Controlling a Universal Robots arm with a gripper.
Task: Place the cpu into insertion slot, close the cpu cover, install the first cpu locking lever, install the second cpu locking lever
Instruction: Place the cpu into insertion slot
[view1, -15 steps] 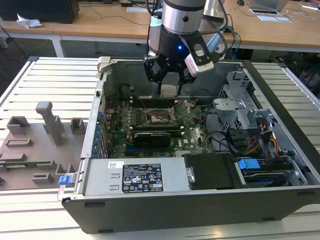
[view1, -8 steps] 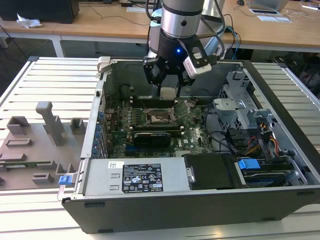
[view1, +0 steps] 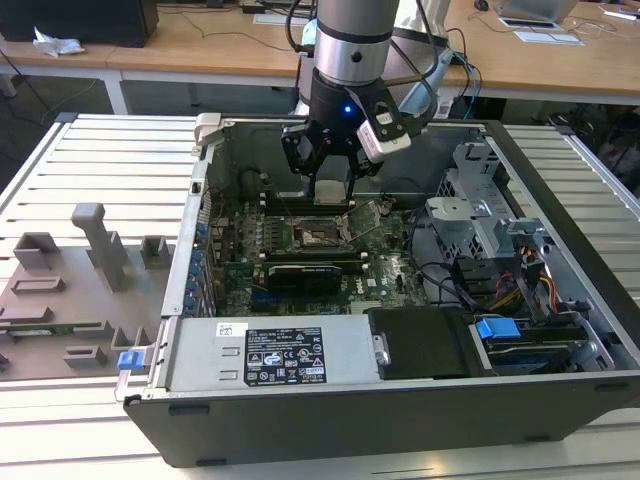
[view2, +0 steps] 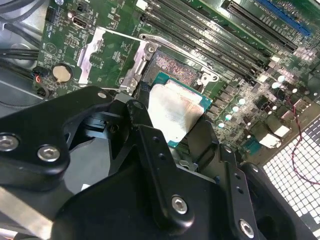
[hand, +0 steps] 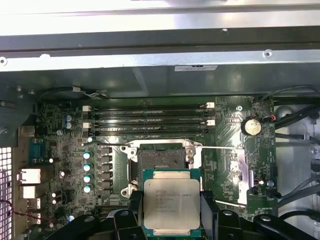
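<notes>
Cpu (hand: 171, 204) rides level, metal top up, clamped by opposite edges in the gripper (hand: 171, 220), close above the bare insertion slot (hand: 161, 160), apparently to line up squarely. Beside the slot, the cpu cover (view2: 88, 56) is swung open, leaving the contacts exposed.

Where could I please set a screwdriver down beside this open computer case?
Free: the bare slatted metal table at the exterior view's left, bordered by the grey fixture plate and the black computer case. Crowded: inside the case, where the tool holds the silver-grey square cpu above the dark square insertion slot.
</notes>
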